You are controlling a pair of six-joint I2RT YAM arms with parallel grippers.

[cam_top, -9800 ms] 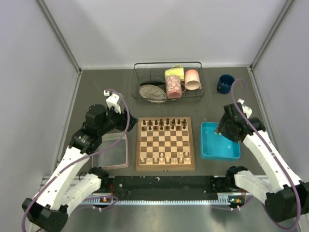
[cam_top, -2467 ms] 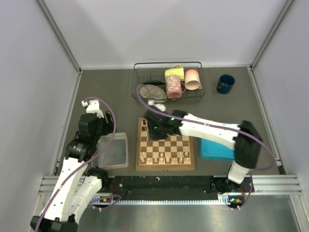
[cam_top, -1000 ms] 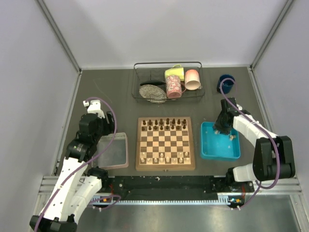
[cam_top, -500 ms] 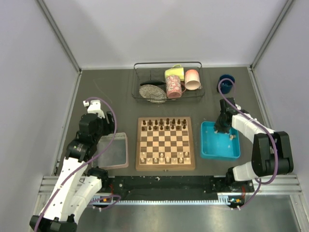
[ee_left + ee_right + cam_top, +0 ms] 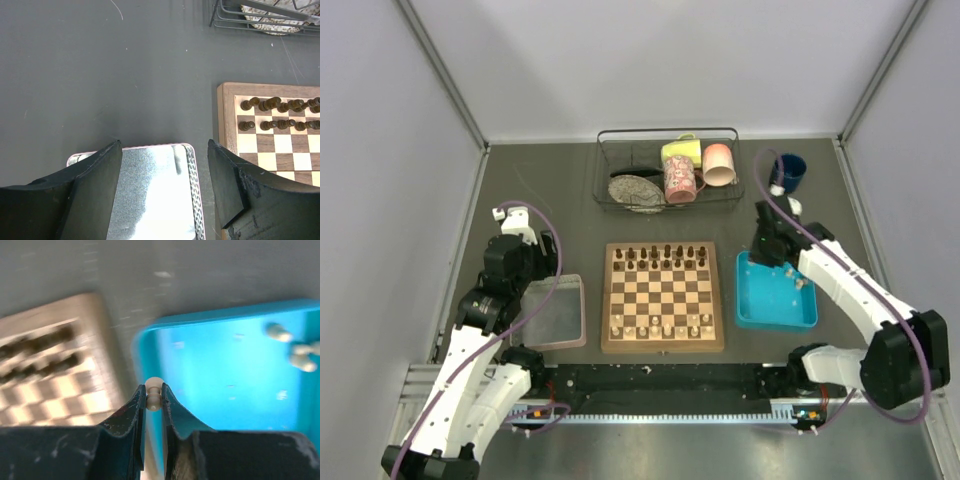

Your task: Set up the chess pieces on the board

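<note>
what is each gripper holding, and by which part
The right gripper pinches a pale cream chess piece just below its round head. The left gripper is open and holds nothing.

Board [image 5: 663,345]: light/dark brown checks, tan border. Tray [image 5: 772,303]: bright blue. Worktop [image 5: 550,190]: dark grey. Chess piece [image 5: 153,386]: pale cream. Mug [image 5: 787,172]: dark blue.

Dark grey desk [image 5: 550,190], seen from above and enclosed by pale walls [image 5: 380,150]. Centre, towards the near edge: a square wooden board [image 5: 663,346] lies flat on the desk. Just beside its left border lies a clear pinkish tray [image 5: 552,312], with a narrow strip of desk between them. Just beside its right border lies a blue tray [image 5: 770,305]. On the far side, behind the board, stands a wire basket [image 5: 640,131]. Right of the basket, near the far right corner, is a dark blue mug [image 5: 792,175], mouth up.
</note>
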